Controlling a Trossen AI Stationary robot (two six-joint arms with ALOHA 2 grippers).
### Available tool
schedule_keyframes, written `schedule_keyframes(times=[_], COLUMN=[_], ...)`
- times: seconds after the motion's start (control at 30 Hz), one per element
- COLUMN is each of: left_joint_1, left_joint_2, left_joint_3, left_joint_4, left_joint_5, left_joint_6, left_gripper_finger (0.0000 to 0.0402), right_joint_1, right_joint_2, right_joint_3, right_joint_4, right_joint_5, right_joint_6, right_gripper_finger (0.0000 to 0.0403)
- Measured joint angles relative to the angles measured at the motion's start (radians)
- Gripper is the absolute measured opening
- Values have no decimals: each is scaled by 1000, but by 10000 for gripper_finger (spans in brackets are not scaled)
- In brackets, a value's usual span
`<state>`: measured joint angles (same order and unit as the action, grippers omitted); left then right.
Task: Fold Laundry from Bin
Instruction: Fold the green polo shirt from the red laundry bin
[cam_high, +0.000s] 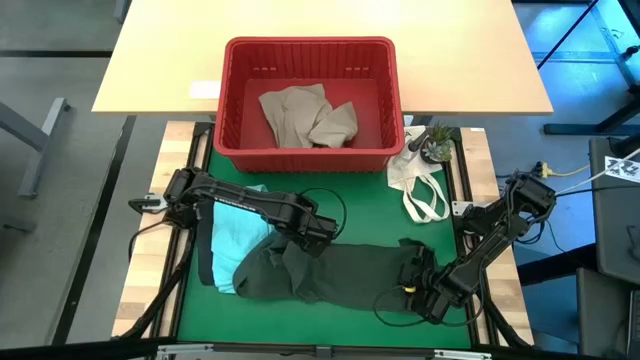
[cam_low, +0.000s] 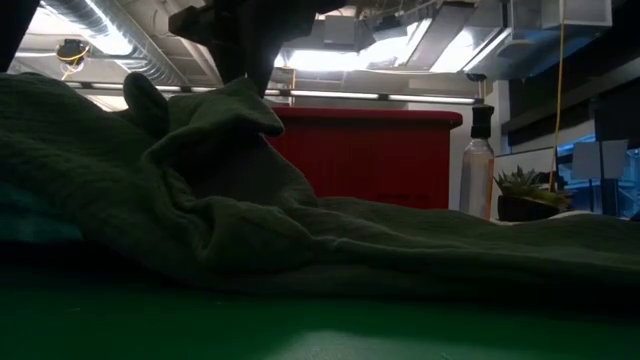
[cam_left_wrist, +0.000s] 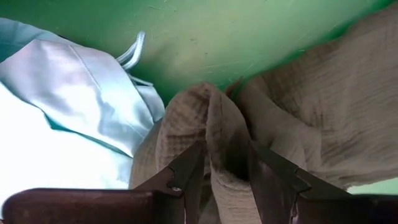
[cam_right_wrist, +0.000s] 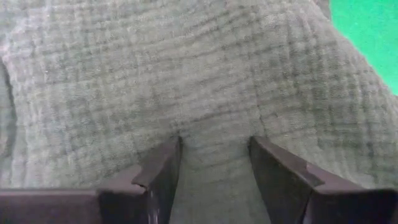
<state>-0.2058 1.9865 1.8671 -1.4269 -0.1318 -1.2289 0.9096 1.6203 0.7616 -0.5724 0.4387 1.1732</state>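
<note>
Olive garment (cam_high: 340, 272): worktop centre, unfolded, left tool (cam_left_wrist: 225, 180) and right tool (cam_right_wrist: 214, 168) part open at it. Teal garment (cam_high: 232, 235): left edge, folded. Beige garment (cam_high: 305, 115): in bin (cam_high: 310, 48).

Ceiling lights (cam_low: 340, 55) glare at the low view's top; the olive garment (cam_low: 300, 230) below sits dim, foreground blurred. The high view is evenly bright.

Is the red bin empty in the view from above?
No, the red bin holds a crumpled beige-tan garment lying on its floor.
</note>
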Motion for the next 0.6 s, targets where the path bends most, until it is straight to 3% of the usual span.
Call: schedule_keyframes(times=[0.23,0.43,0.6], left_joint_1=[-4,-19,-48], left_joint_2=[16,23,14], left_joint_3=[0,0,0], left_joint_4=[9,17,-9], left_joint_5=[3,-10,-8], left_joint_6=[15,57,41], left_gripper_finger=[105,16,3], right_joint_1=[0,0,0], right_joint_2=[0,0,0], right_joint_3=[0,-1,-1], right_joint_4=[0,0,0], right_joint_5=[2,2,1], right_joint_6=[0,0,0], right_gripper_finger=[198,198,198])
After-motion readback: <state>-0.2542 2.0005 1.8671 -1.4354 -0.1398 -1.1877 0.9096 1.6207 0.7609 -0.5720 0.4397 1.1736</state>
